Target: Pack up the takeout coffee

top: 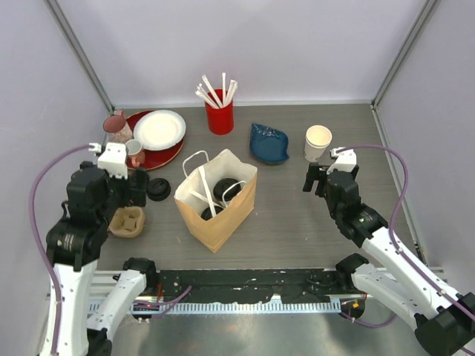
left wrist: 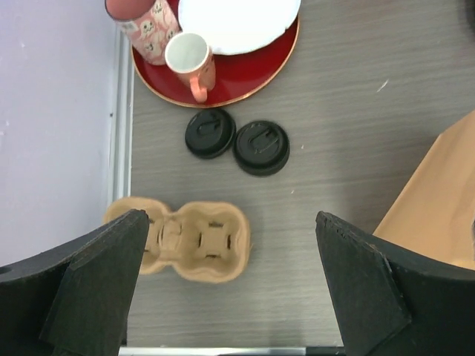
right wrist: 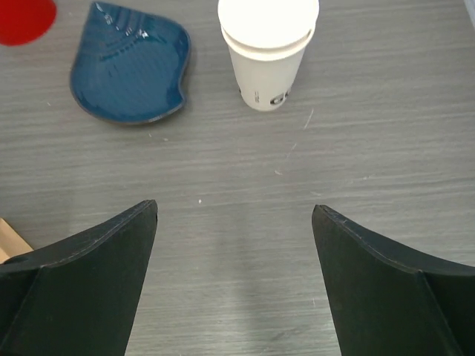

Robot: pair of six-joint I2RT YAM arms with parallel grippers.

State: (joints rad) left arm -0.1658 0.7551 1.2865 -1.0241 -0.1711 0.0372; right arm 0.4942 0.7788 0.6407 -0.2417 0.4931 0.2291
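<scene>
A brown paper bag stands open at mid-table, between two robot arms. Inside it, two lidded cups show only their round black lids; the bag hides their walls. White strips cross the bag's mouth above the lids.

Left of the bag, two loose black lids lie side by side, touching or nearly so, just beside a red tray (in the top view, the one that shows looks low and flat). The tray carries a white plate, a pink mug and a patterned pink cup.

A pulp carrier sits near the table's left edge rail. It is seen between the fingers of the left gripper, whose jaws are spread wide and hold nothing.

Behind the bag stand a red straw holder and a blue dish. A lidless cup stands right of the dish, apart from it. The right gripper hovers near that cup, its jaws also wide apart and empty.

Bare grey table lies between the bag and the right arm. White walls close the back and both sides.
</scene>
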